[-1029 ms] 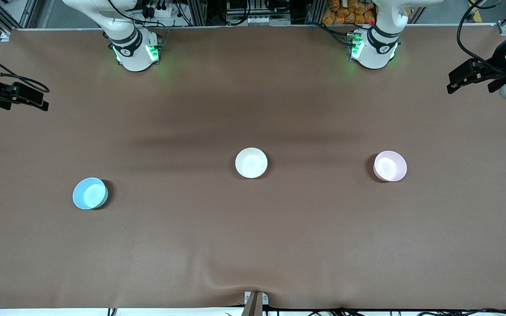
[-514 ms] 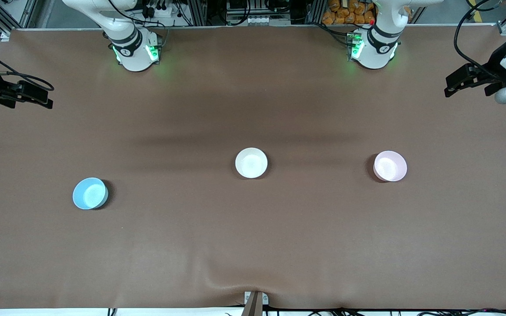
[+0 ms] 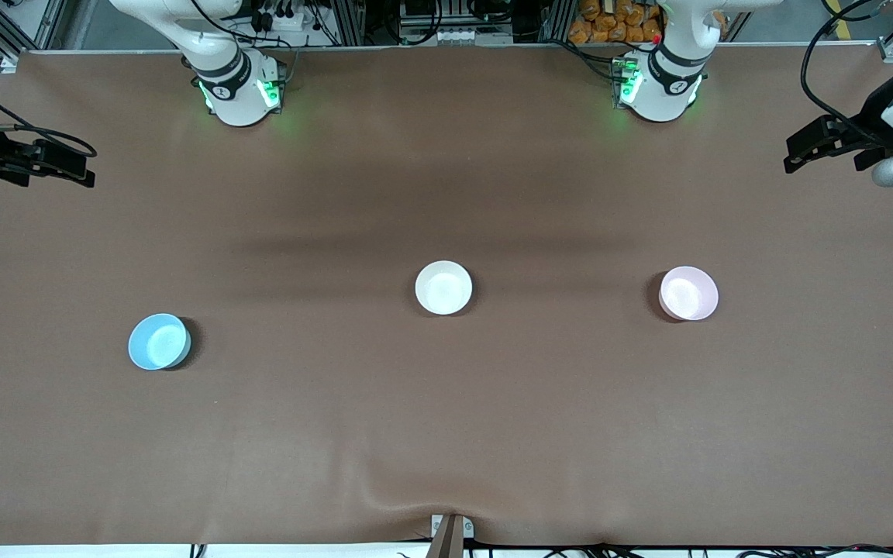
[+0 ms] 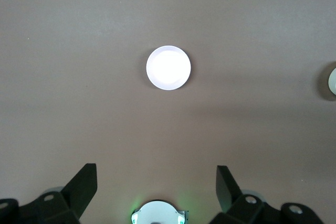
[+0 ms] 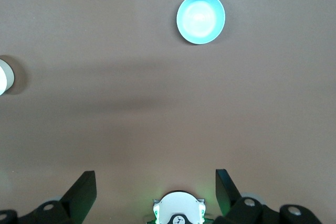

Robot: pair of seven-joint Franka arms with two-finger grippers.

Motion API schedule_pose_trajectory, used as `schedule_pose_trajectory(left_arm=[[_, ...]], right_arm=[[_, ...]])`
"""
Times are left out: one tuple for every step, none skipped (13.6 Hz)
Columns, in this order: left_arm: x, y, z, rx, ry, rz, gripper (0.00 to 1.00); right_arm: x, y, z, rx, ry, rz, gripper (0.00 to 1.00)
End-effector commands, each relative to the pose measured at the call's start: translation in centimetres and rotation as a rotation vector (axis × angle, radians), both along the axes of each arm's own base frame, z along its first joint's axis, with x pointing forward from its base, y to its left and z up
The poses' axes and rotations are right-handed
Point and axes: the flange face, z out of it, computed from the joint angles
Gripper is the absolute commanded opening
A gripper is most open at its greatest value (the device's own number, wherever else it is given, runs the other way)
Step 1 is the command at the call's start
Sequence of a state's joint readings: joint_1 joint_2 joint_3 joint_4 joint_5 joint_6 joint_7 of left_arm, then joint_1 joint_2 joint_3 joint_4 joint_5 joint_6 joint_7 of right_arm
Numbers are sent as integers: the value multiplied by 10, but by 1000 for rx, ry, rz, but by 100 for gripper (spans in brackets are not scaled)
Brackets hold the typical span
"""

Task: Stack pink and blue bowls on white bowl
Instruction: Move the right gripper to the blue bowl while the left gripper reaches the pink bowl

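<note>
The white bowl point(image 3: 443, 287) stands upright at the table's middle. The pale pink bowl point(image 3: 688, 293) sits beside it toward the left arm's end, and in the left wrist view this pink bowl point(image 4: 168, 67) looks washed out. The light blue bowl point(image 3: 158, 342) sits toward the right arm's end, a little nearer the front camera. My left gripper point(image 3: 799, 153) hangs high over the left arm's end of the table, open and empty point(image 4: 156, 181). My right gripper point(image 3: 74, 170) hangs high over the right arm's end, also open and empty point(image 5: 156, 183), with the blue bowl point(image 5: 200, 18) well apart from it.
A brown cloth point(image 3: 446, 434) covers the whole table and carries only the three bowls. The two arm bases point(image 3: 239, 93) point(image 3: 660, 89) stand with green lights along the edge farthest from the front camera. A small bracket point(image 3: 450, 531) sits at the near edge.
Both grippers have shifted slightly at the table's ends and stay open. The three bowls have not moved.
</note>
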State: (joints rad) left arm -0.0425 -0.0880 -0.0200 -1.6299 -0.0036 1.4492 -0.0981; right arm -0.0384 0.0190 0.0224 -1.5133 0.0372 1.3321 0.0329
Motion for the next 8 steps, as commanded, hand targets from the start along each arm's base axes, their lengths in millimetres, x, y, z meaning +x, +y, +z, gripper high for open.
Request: schedule_pose_trajectory(left_arm=[[1,6,-7,10,-4,-5,100],[3,8,-14,9,-6,-2,100],[4,8,-23,8,-12,0,100],[6,8,-32,8,-16,-1,100],[8,8,-42,8,-27,-1,100],[11,11,-55,7,-35,4,100],[15,17,-71,-2,-45,19,100],[18,21,-87,-7,-59,29,100]], right_arm=[[2,-1,-17,9,39,-4,100],[3,-3,-27,10,60,-8,100],[9,-6,-42,9,88,-14,100],[17,-11,-57,11,111,-22,100],[20,-16,-64,9,119,-28,100],[24,-21,-72,6,114,-37,100],[32,-20,-86,3,105,-35,100],[38,-20,-96,2,87,-36,100]])
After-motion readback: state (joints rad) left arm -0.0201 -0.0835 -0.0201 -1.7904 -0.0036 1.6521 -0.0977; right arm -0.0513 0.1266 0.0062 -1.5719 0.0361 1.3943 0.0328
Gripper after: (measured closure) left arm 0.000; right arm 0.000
